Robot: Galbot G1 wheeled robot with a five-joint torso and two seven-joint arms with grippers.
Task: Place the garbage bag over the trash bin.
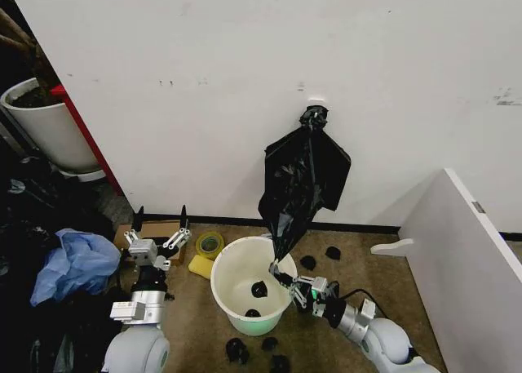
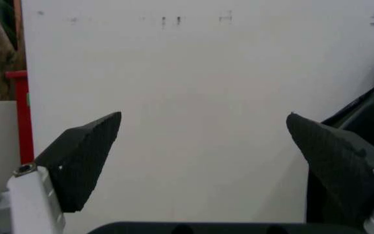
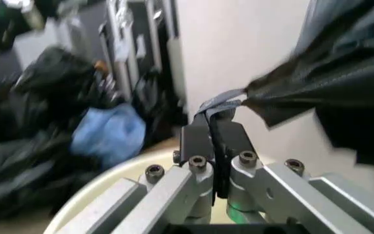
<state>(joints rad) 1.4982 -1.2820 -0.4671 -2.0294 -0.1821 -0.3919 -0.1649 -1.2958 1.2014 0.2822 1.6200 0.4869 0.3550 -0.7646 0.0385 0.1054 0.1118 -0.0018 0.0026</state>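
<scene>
The task has barely begun: the garbage bag hangs from a hook on the white wall, its lower corner pinched in the right gripper over the trash bin, which stands unlined on the brown floor. The left gripper idles wide open beside a plant pot and clutter.

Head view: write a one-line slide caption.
Right gripper pinches the bottom tip of the wall-hung garbage bag above the trash bin; left gripper waits open beside it.
</scene>
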